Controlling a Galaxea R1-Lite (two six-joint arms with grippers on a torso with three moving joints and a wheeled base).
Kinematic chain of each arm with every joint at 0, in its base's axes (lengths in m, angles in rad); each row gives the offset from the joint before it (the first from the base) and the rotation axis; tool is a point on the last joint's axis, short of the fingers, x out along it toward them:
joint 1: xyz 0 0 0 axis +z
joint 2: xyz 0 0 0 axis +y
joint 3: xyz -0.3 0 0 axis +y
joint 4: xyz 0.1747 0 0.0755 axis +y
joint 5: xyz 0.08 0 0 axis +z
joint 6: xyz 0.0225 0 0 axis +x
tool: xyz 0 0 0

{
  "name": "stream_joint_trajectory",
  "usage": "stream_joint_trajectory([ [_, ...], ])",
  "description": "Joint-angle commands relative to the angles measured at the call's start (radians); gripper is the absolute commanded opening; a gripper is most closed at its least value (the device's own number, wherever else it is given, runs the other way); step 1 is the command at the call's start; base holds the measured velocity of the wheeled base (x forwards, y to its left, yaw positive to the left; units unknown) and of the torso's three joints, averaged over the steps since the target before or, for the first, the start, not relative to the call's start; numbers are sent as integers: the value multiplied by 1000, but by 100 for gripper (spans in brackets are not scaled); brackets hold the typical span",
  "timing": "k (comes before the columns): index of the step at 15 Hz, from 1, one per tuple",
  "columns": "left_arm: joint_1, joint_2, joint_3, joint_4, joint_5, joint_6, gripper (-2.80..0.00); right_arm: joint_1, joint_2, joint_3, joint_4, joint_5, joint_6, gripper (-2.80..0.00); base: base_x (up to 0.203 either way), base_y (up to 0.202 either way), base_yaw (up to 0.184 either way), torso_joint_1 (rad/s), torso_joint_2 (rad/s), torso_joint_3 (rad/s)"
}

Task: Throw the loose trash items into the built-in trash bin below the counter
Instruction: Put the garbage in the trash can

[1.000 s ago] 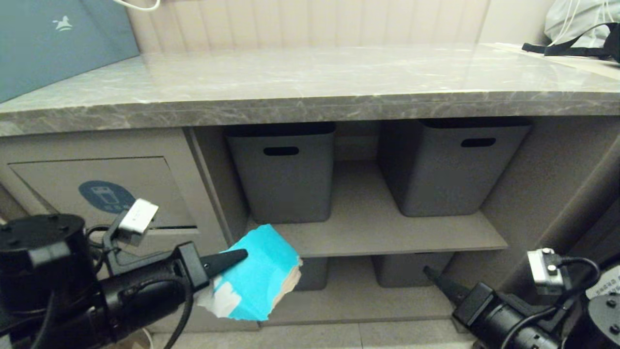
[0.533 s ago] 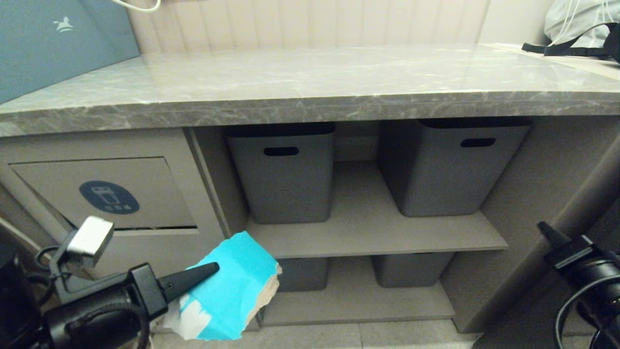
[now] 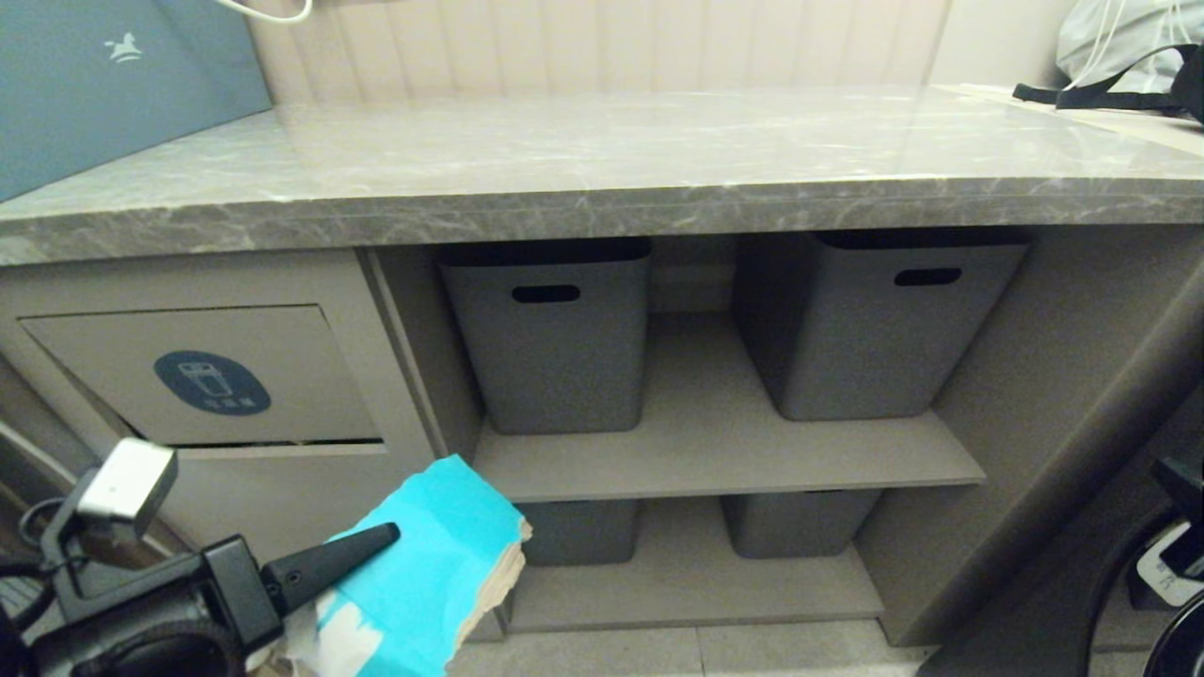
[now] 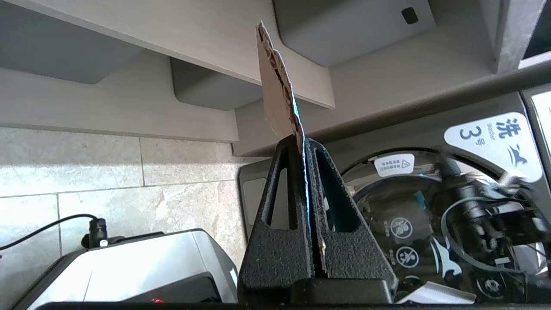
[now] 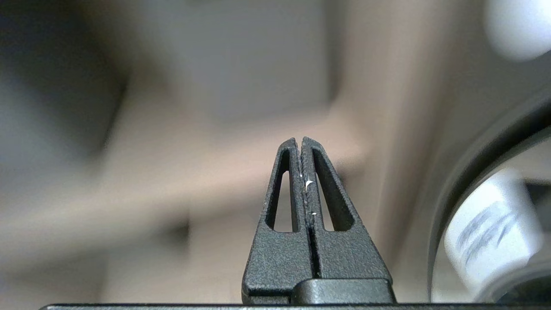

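Observation:
My left gripper [image 3: 386, 543] is low at the left, in front of the cabinet, shut on a turquoise card [image 3: 442, 564] with a brown cardboard back. The left wrist view shows the card [image 4: 275, 94] edge-on, pinched between the closed black fingers of the left gripper [image 4: 303, 140]. Above and left of the card is the built-in trash bin flap [image 3: 282, 376] with its dark blue oval icon, closed. The grey marble counter [image 3: 602, 160] runs across the top. My right gripper [image 5: 300, 140] is shut with nothing in it; only a dark part of that arm shows at the right edge of the head view.
Two grey tubs [image 3: 550, 329] [image 3: 870, 320] with slot handles stand on the open shelf [image 3: 705, 442], with more tubs below. A blue-grey bag [image 3: 103, 85] with a white horse logo leans on the counter's left end. A grey sack [image 3: 1129, 42] lies at the far right.
My left gripper has carried the card to the left, clear of the bin flap's icon. The right arm has pulled back to the right, almost out of the head view.

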Motion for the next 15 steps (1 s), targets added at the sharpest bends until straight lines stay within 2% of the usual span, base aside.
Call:
stream_joint_trajectory([
  [1, 1, -16, 2, -5, -1, -5, -280, 2, -154, 1, 332, 132, -156, -280, 0, 0, 0, 0, 0, 0],
  [2, 2, -17, 2, -5, -2, -4, -280, 3, -240, 1, 495, 172, -228, -280, 0, 0, 0, 0, 0, 0],
  [4, 16, -29, 0, -3, -4, -3, -280, 9, -446, -13, 854, 228, -310, -280, 0, 0, 0, 0, 0, 0],
  [6, 45, -53, 2, 0, -5, -2, -280, 19, -577, -43, 1240, 266, -313, -280, 0, 0, 0, 0, 0, 0],
  [7, 63, -58, 1, 7, -5, -1, -280, 23, -626, -50, 1320, 282, -306, -280, 0, 0, 0, 0, 0, 0],
  [9, 132, -70, 1, 40, -5, 45, -280, 28, -785, -60, 1293, 295, -297, -280, 0, 0, 0, 0, 0, 0],
  [12, 348, -135, 18, 108, -15, 181, -280, 33, -902, -61, 1189, 181, -269, -280, 0, 0, 0, 0, 0, 0],
  [13, 366, -184, 40, 118, -15, 222, -280, 33, -900, -64, 1194, 216, -215, -280, 0, 0, 0, 0, 0, 0],
  [15, 369, -274, 115, 128, -12, 319, -280, 33, -899, -69, 1211, 325, -51, -280, 0, 0, 0, 0, 0, 0],
])
